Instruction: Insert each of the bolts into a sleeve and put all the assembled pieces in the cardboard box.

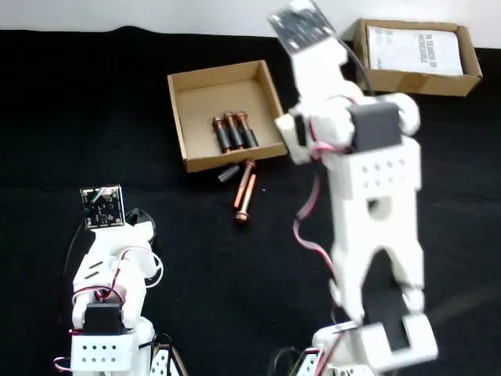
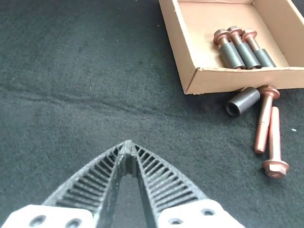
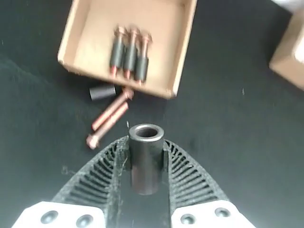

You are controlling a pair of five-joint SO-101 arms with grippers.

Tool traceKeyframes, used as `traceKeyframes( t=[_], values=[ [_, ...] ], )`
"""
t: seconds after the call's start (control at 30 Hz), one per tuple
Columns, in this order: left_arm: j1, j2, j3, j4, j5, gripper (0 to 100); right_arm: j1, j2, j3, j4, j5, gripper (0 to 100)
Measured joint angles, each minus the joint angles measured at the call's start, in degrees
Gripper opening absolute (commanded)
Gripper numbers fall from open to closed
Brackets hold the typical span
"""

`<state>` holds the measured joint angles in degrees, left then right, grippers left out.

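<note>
A: Right pincer [image 3: 145,141] clamped on a dark metal sleeve [image 3: 146,164], bore facing out, up off the surface [image 1: 117,117], near the cardboard box [image 1: 177,117]. Left pincer [image 2: 127,148] closed tip to tip, empty.
B: Progress?
A: Three assembled pieces [image 1: 233,131] lie in the box. Remaining: two bare bolts [image 1: 245,192] and a loose sleeve [image 1: 228,174] just outside its front wall.
B: Materials?
A: Bolts copper-coloured, threaded, flanged hex heads. Sleeves smooth dark tubes. Surface black, felt-like cloth.

Five bolts [image 1: 244,192], five sleeves [image 1: 228,174], two boxes [image 1: 178,121]
</note>
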<state>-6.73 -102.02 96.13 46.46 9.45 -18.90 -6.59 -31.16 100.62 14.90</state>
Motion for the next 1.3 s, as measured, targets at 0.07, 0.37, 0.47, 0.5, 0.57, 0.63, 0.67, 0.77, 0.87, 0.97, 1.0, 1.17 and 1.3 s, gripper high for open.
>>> traceKeyframes(
  t=[0.07, 0.37, 0.47, 0.5, 0.57, 0.63, 0.67, 0.77, 0.87, 0.97, 1.0, 1.17, 1.3],
  values=[
    [0.79, 0.0, 0.0, 0.35, 0.0, 1, 2.29, -6.59, 7.56, 0.0, 0.0, 0.8],
    [8.97, 0.0, 0.0, -7.03, 0.0, 1, 12.4, -31.03, 33.93, 0.0, 0.0, 0.8],
    [13.19, 0.0, -1.41, -9.32, 1.23, 1, 15.03, -39.21, 42.64, 0.0, 0.0, 0.8],
    [14.59, 0.0, -2.55, -9.49, 2.2, 1, 15.56, -42.11, 45.45, 0.0, 0.18, 0.8],
    [16.88, 0.18, -5.19, -9.49, 4.04, 1, 15.91, -48.0, 51.6, 0.0, 0.88, 0.8],
    [19.16, 1.85, -8.18, -9.23, 4.84, 1, 16.09, -54.24, 57.76, 0.0, 1.23, 0.8],
    [20.4, 3.43, -9.76, -9.05, 5.01, 1, 16.18, -57.49, 60.48, 0.0, 1.41, 0.8],
    [21.63, 11.34, -15.91, -9.05, 5.27, 1, 16.35, -66.46, 66.2, 0.0, 2.73, 0.8],
    [21.89, 22.68, -24.79, -9.05, 5.36, 1, 16.35, -73.32, 69.27, 0.0, 4.4, 0.8],
    [21.89, 35.25, -35.43, -8.88, 5.36, 1, 16.62, -77.19, 72.26, 0.0, 4.84, 0.8],
    [21.89, 39.65, -39.12, -8.88, 5.36, 1, 17.41, -77.89, 72.44, 0.0, 4.84, 0.8],
    [23.82, 61.1, -56.26, -4.48, 7.21, 1, 23.38, -79.12, 73.58, 0.0, 4.92, 0.8],
    [26.64, 77.01, -68.66, 0.35, 11.96, 1, 26.55, -79.47, 75.96, 0.0, 5.01, 0.8]
  ],
)
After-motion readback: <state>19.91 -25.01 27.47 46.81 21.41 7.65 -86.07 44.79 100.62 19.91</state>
